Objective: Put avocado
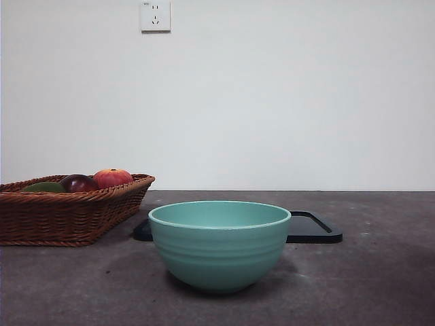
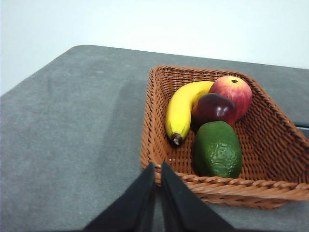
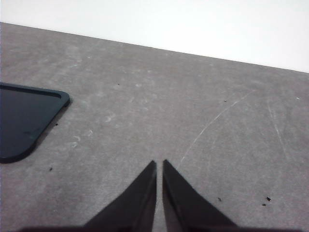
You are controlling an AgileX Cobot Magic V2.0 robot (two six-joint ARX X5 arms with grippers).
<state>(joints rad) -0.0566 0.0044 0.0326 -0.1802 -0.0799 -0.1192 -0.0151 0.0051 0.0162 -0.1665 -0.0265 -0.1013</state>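
The dark green avocado (image 2: pixel 218 150) lies in a brown wicker basket (image 2: pixel 270 145), next to a dark maroon fruit (image 2: pixel 215 107), a red-orange fruit (image 2: pixel 232 91) and a yellow banana (image 2: pixel 181 110). In the front view the basket (image 1: pixel 68 217) stands at the left, and the avocado's top (image 1: pixel 44 187) shows over its rim. My left gripper (image 2: pixel 158 166) is shut and empty, hovering just before the basket's near rim, apart from the avocado. My right gripper (image 3: pixel 159 164) is shut and empty over bare table. Neither arm shows in the front view.
A teal bowl (image 1: pixel 219 246) stands at the table's front centre. A flat black tray (image 1: pixel 314 229) lies behind it, and its corner shows in the right wrist view (image 3: pixel 24 121). A white wall with a socket (image 1: pixel 155 16) stands behind the grey table.
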